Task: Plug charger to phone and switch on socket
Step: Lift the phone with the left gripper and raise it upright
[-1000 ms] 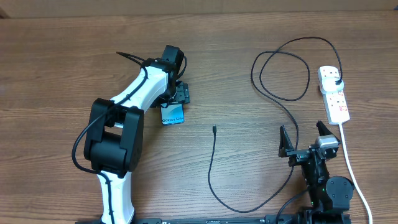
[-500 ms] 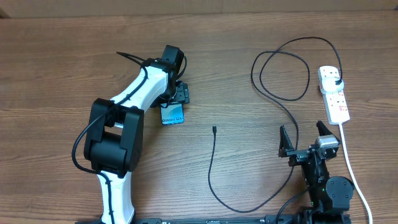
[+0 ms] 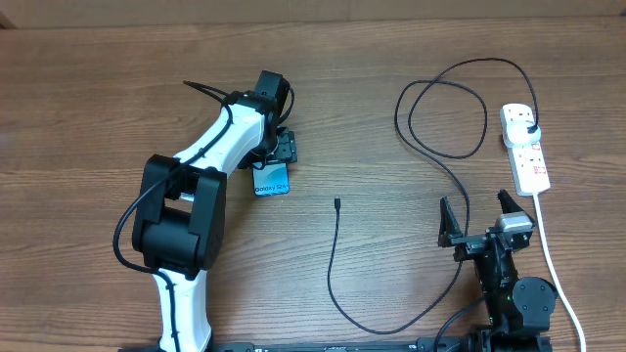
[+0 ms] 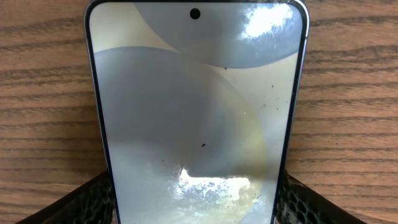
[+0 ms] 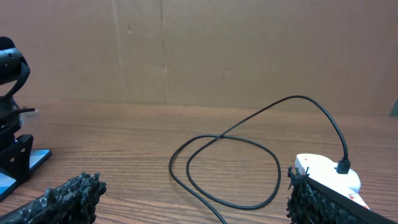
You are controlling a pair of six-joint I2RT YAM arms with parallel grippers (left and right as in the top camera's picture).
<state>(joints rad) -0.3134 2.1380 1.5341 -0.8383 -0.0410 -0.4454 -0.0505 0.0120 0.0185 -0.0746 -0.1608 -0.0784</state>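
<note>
The phone [image 3: 273,180] lies flat on the table with its blue screen up; it fills the left wrist view [image 4: 196,112]. My left gripper [image 3: 278,156] is at the phone's far end, with a finger [image 4: 87,202] pressed against each long edge. The charger cable [image 3: 333,264] loops across the table. Its connector tip [image 3: 335,203] lies loose right of the phone, and its black plug [image 3: 529,128] sits in the white socket [image 3: 528,161]. My right gripper [image 3: 484,220] is open and empty, raised over the table near the cable, left of the socket [image 5: 326,174].
The socket's thick white cord [image 3: 550,259] runs down the right side to the front edge, just right of my right arm. The cable's double loop [image 5: 227,168] lies ahead of the right gripper. A cardboard wall [image 5: 199,50] stands behind the table.
</note>
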